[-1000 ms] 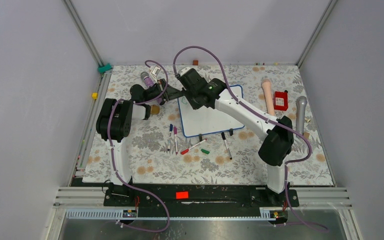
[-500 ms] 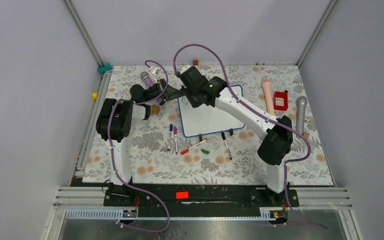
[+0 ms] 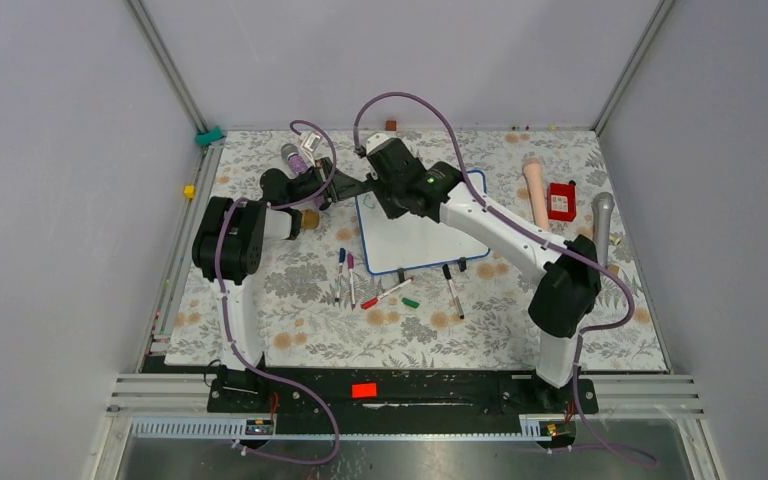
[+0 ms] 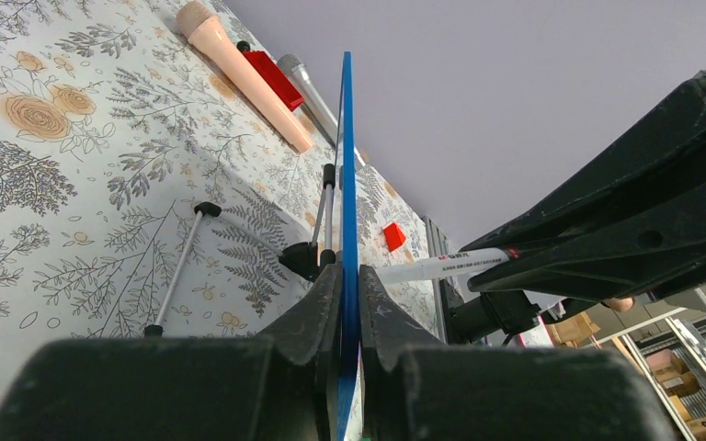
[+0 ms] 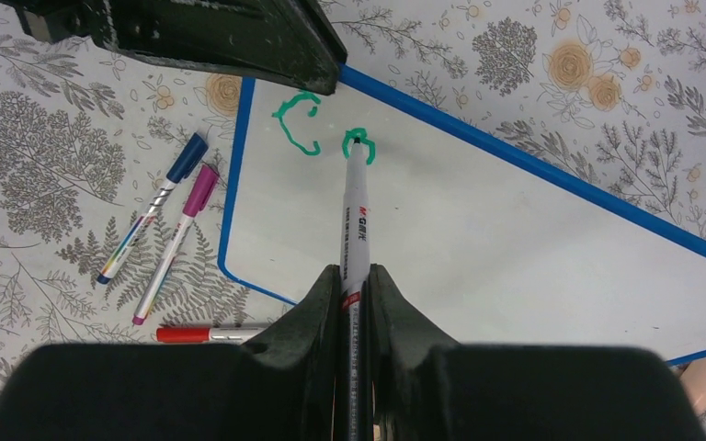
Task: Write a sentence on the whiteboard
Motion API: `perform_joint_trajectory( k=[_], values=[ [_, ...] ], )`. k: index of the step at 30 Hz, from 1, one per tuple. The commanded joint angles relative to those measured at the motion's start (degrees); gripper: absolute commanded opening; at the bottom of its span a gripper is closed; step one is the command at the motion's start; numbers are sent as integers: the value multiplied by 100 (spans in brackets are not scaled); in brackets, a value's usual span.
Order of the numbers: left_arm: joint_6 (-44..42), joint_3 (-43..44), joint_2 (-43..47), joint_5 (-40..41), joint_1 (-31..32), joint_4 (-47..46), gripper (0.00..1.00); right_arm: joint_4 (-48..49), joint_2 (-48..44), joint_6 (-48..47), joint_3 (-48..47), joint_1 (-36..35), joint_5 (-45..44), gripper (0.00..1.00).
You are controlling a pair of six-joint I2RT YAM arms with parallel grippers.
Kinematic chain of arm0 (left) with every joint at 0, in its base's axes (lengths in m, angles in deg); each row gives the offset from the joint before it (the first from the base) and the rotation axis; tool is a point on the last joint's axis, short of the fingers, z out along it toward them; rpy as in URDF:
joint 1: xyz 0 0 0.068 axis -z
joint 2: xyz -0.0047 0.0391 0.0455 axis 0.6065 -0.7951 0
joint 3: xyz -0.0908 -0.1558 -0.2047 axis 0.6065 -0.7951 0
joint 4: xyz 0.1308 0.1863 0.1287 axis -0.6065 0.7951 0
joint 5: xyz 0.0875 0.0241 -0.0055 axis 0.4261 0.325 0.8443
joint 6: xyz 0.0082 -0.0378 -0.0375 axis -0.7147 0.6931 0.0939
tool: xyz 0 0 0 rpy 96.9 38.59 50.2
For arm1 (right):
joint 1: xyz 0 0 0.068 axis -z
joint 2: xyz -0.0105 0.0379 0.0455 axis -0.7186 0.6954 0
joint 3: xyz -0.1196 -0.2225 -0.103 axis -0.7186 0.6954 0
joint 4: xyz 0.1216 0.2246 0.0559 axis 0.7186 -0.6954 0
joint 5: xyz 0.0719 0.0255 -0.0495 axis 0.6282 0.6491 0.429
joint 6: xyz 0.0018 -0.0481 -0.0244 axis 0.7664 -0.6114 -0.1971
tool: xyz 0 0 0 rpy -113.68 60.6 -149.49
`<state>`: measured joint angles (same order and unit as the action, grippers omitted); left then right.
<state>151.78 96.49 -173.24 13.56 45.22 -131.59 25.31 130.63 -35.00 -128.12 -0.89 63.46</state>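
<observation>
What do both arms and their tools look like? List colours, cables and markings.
The left arm and right arm have white links and bulky black joint housings. Purple cables loop along each. A small green light glows near the right wrist. The left tool and right tool have matte black tapered fingers.

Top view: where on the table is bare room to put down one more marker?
Bare: the near strip of the cloth between the two arm bases. Crowded: the loose markers before the whiteboard, and the pink microphone and red box at its right.
</observation>
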Motion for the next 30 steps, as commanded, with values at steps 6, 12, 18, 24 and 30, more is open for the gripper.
perform_joint_trajectory(
  k=[6,12,18,24,30],
  values=[
    [-64,-86,165,-613,192,-279,0,438,-631,185,428,315,-159,0],
    [-66,-95,178,-609,196,-272,0,431,-560,254,409,370,-67,0],
    [-72,-97,178,-619,195,-278,0,339,-389,238,224,372,-25,0],
    [-64,-90,168,-619,187,-276,0,119,-286,278,133,374,-13,0],
    [-47,-68,152,-609,188,-273,0,42,-388,342,338,369,98,0]
  ],
)
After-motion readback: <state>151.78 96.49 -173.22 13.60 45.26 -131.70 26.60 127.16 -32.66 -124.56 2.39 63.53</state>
